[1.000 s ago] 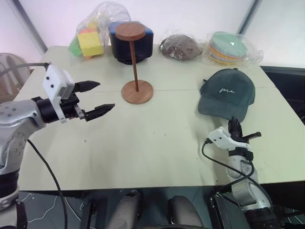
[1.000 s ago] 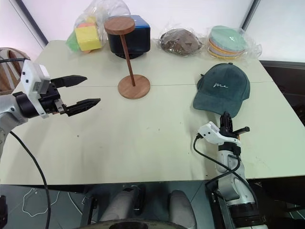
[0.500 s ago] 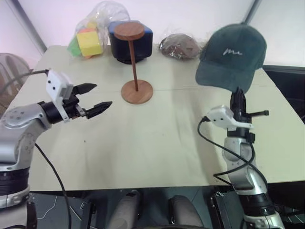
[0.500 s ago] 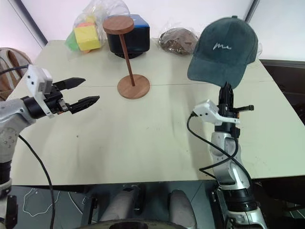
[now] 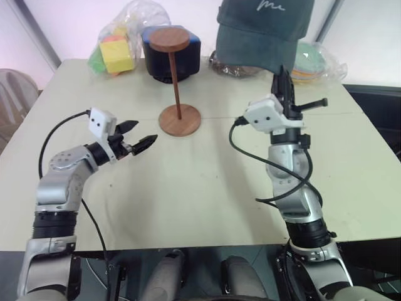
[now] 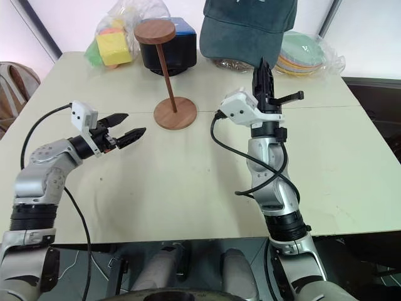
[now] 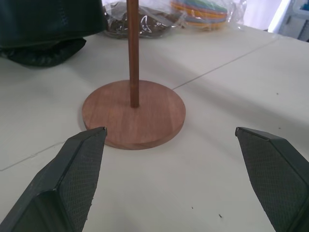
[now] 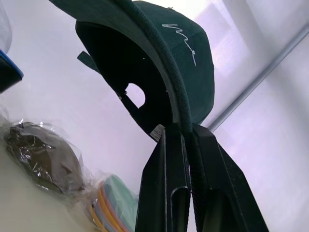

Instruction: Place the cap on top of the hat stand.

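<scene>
The pale green surface (image 5: 200, 188) carries everything, with the bagged goods lined along its far edge. The right arm rises from the near right, and its right hand (image 5: 280, 70) is clamped on the brim edge of the dark teal cap (image 5: 263, 28), holding it high in the air, well clear of the surface and in front of the bagged items at the back; in the right wrist view the brim runs down between the two black fingers (image 8: 164, 188), and the white script shows on the crown.

The wooden hat stand (image 5: 177, 81) stands upright left of the cap, its round base flat on the surface and its disc top bare.

The left hand (image 5: 139, 139) hangs low over the surface just left of the stand's base, fingers spread wide and holding nothing, pointed toward that base.

Behind the stand sits a black-and-blue rounded box (image 5: 161, 63). A clear plastic bag (image 5: 122, 37) holds yellow and green foam blocks. Another clear bag (image 5: 316, 63) holds a stack of coloured round discs. A brown hat in clear plastic (image 6: 233, 63) lies under the raised cap.
</scene>
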`<state>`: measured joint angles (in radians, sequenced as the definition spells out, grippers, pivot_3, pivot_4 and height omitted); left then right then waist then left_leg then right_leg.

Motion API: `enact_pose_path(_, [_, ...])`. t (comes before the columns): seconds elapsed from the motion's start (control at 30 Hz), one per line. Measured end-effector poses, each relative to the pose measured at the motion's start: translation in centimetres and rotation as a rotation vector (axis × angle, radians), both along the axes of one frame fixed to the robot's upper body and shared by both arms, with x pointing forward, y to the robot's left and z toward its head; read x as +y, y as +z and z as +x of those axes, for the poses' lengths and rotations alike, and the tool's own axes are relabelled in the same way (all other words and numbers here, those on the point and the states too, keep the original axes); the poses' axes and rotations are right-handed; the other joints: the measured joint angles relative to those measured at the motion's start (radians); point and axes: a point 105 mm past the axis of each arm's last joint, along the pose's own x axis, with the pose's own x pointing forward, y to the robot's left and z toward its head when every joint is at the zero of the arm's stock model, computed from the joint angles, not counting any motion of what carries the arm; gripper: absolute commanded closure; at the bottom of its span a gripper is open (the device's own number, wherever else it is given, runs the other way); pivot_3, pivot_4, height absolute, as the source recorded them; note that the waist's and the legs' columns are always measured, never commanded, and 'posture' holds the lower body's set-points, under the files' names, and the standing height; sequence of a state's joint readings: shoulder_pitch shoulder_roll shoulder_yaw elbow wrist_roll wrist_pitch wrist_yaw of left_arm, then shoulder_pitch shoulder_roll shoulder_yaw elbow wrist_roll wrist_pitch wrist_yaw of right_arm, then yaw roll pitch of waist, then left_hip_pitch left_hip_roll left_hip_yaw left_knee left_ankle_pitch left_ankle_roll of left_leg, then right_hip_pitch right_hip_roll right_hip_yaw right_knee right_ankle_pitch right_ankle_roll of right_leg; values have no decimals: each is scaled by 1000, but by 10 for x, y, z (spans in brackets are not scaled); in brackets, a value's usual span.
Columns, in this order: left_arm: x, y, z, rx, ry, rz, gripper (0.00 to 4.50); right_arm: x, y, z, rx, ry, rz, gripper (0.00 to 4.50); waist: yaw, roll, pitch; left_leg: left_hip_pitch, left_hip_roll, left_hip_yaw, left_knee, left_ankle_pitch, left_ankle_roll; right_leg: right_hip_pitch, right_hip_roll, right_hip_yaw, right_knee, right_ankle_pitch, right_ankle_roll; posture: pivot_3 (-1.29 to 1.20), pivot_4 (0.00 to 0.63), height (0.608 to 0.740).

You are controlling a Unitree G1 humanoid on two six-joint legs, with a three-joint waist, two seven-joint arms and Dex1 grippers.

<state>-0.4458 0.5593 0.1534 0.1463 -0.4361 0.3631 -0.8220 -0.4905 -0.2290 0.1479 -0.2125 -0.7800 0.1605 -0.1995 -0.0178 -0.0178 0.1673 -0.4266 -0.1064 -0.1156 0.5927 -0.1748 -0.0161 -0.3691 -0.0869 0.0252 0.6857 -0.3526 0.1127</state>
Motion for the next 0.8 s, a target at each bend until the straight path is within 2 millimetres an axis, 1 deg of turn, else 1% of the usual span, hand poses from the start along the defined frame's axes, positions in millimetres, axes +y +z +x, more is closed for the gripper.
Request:
enact_pose_path(0.1, [-3,-9,2,18,-2,-2,0,12,3,4,-7,33,-7,4470,-2,0,0,0,0,0,0,0,0,-1,0,0,0,0,0,0,150,740])
enact_pose_path(0.2, [-1,-11,2,15,8,3,0,24,7,9,-15,62,-9,4470,-5,0,0,0,0,0,-1,1,-1,-1,0,0,1,0,0,0,150,740])
enact_pose_path(0.4, [12,-19,-1,27,68,-2,0,59,9,12,-27,152,-35,4470,-8,0,0,0,0,0,-1,1,-1,-2,0,0,1,0,0,0,150,740])
enact_pose_path(0.53, [19,-23,-4,35,96,-2,0,72,13,11,-60,185,-60,4470,-1,0,0,0,0,0,-1,1,-1,-2,0,0,1,0,0,0,150,740])
enact_pose_path(0.8, [20,-23,-4,34,105,-1,0,90,22,8,-109,236,-67,4470,-4,0,0,0,0,0,-1,1,-2,-2,0,0,2,0,0,0,150,740])
